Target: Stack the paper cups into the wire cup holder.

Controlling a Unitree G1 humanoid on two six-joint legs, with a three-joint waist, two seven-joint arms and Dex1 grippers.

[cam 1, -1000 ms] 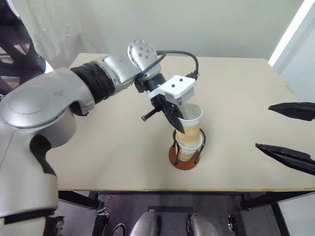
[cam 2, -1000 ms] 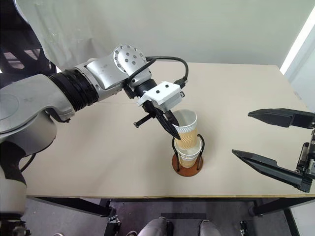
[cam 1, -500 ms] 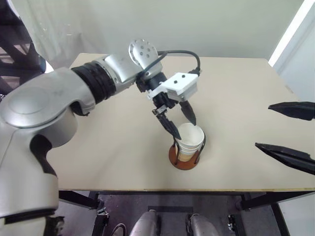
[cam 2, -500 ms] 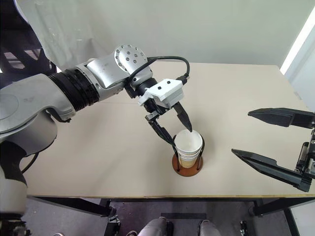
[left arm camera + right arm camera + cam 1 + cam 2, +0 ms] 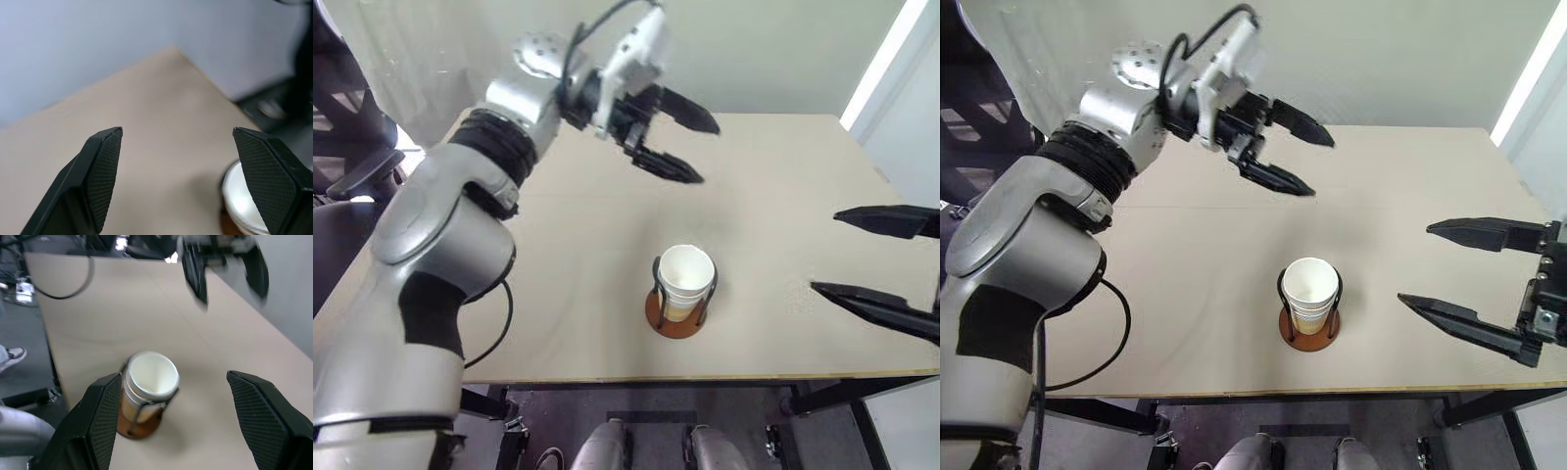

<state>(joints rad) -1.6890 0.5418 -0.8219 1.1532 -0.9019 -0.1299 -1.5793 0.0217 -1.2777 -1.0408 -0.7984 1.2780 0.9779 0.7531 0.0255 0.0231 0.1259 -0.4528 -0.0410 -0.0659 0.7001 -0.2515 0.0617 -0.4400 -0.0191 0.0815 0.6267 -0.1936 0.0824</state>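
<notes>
The white and tan-orange tapered paper cups (image 5: 1310,294) with white insides sit nested one in another inside the wire cup holder (image 5: 1308,328), a round rust-brown disc base with thin black upright wire loops, which stands on the pale beige wooden table (image 5: 1185,255) near its front edge, about midway across. The top cup's white rolled rim rises just above the wire loops (how many cups are in the stack cannot be counted from here). The left gripper (image 5: 1307,162) hangs above the back middle part of the table, well apart from the cups, its two black fingers spread wide with nothing between them. The right gripper (image 5: 1418,264) hovers at the right side of the table, to the right of the holder, its fingers also spread wide and holding nothing.
</notes>
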